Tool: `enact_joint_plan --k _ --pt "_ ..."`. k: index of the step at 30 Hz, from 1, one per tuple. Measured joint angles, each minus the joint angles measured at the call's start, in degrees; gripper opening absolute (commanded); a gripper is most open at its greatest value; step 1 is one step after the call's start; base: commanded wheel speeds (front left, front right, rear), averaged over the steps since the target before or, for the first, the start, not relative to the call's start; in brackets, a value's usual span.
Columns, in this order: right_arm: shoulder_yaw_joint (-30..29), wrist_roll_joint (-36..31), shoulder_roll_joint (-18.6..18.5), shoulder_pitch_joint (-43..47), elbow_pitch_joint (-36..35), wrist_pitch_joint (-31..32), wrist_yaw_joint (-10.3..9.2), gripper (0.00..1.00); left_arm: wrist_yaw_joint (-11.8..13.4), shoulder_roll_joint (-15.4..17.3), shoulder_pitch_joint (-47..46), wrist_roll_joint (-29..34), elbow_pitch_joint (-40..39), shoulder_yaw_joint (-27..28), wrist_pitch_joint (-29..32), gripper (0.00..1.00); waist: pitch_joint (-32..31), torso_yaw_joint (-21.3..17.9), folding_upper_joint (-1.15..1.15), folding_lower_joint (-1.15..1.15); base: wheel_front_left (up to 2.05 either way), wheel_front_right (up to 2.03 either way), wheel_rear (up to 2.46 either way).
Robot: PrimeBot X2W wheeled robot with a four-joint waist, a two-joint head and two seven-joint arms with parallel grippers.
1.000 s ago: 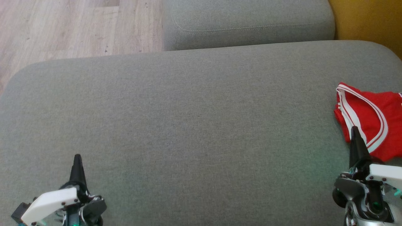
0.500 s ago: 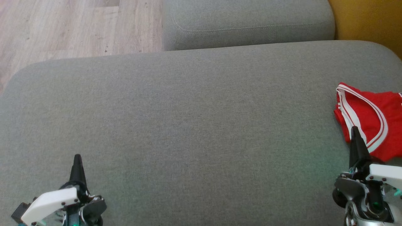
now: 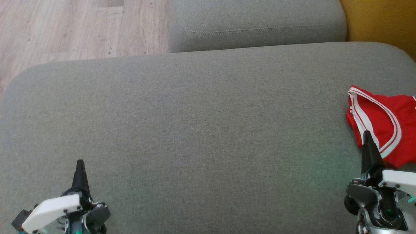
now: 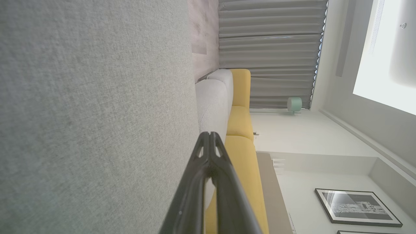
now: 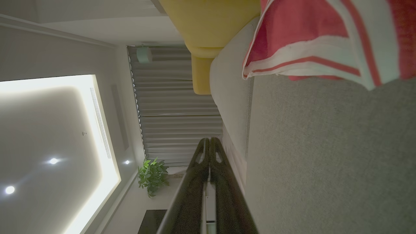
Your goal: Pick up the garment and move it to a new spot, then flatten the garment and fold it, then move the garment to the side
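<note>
Red garment point(image 3: 382, 118), white-trimmed, lies crumpled at the right edge of the grey cushion point(image 3: 201, 130), just past the right claw point(image 3: 366, 133). Right and left claw point(image 3: 80, 162) are both closed, empty. Probably light and limp; best pinched at the banded hem.

Garment point(image 3: 385, 113) on cushion point(image 3: 195, 130), far right; right tool point(image 3: 366, 134) just before it; second cushion point(image 3: 256, 26) behind; floor point(image 3: 65, 29) behind-left.

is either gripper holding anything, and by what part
Nothing is held: left gripper and right gripper are shut empty, the red garment lying free on the cushion.
</note>
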Motion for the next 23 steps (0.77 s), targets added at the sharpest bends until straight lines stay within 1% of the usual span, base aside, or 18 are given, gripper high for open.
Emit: enact_joint_plan --k 23 --pt "0.0 0.0 0.0 0.0 0.0 0.0 0.00 0.00 0.0 0.0 0.0 0.0 0.0 0.0 0.0 0.00 0.0 0.0 0.00 0.00 0.00 0.00 0.00"
